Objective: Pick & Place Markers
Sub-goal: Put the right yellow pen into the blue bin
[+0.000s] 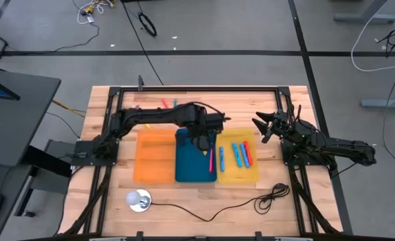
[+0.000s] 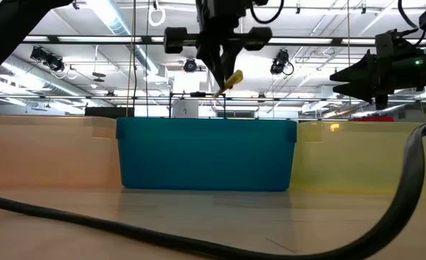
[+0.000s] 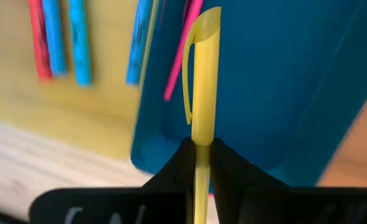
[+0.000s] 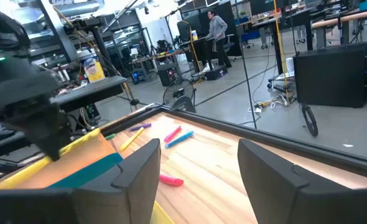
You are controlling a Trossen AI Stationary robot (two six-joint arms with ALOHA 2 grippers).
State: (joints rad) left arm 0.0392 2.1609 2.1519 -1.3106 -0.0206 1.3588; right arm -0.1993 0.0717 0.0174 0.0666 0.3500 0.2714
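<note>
A wooden table (image 1: 184, 194) stands on a grey floor, and the low view shows behind it a hall with ceiling lights. On the table three trays lie side by side: an orange tray (image 1: 154, 157), a blue tray (image 1: 192, 167) and a yellow tray (image 1: 238, 173).

The left gripper (image 1: 204, 144) hangs above the blue tray. Its jaws are closed tight on a yellow marker (image 3: 203, 93). Only the left wrist view shows the clip on this marker; its long axis runs crosswise to the fingers. In the low view it is tilted above the tray.

The right gripper (image 1: 263, 127) waits just beyond the yellow tray with the jaws about half apart and nothing between them.

From above, the yellow tray holds three blue markers (image 1: 236, 152) and one red marker (image 1: 247, 154), all lengthwise. One pink marker (image 1: 211, 159) lies in the blue tray. Only the right wrist view shows clearly the loose markers (image 4: 178, 135) on the wood beyond the trays; six can be counted there.
</note>
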